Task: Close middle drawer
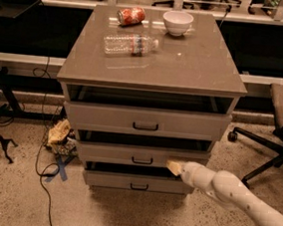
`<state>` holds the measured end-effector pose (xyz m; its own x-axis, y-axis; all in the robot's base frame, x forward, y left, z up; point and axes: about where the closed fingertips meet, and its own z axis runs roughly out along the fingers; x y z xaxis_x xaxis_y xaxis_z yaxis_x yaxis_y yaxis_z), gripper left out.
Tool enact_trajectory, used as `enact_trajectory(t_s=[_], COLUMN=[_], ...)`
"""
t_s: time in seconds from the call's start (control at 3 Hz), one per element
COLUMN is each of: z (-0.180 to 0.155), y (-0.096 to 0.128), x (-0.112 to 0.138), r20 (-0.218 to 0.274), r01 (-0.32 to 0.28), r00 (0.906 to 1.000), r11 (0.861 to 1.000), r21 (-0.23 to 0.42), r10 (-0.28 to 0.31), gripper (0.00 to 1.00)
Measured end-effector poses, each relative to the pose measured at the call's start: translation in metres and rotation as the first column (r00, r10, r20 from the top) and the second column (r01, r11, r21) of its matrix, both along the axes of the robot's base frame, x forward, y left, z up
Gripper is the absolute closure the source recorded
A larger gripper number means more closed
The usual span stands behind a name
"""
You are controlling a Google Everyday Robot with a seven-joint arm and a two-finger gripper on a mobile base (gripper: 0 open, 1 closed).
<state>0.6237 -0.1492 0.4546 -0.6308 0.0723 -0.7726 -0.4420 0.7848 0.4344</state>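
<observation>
The middle drawer (112, 153) is a wide grey-taupe drawer with a small black bar handle (142, 160), the central one of three in the cabinet. It stands slightly out, less than the top drawer (101, 116). My gripper (174, 166) is at the end of a white arm coming in from the lower right. Its tip rests against the middle drawer's front, just right of the handle. The bottom drawer (115, 181) sits below it, further in.
On the cabinet top (196, 65) lie a clear plastic bottle (130, 44), a red can (131, 15) and a white bowl (177, 22). An office chair (280, 128) stands at the right. A crumpled bag (59, 132) and cables lie on the floor at the left.
</observation>
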Motion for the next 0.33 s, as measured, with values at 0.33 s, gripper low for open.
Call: enact_trajectory(t_s=[0.33], z=[0.0014], y=[-0.0536], x=[-0.0816], r20=[-0.087], r01=[0.119], r00=[0.989], r11=[0.993], r21=[-0.019], r10=[-0.12], gripper=[1.0])
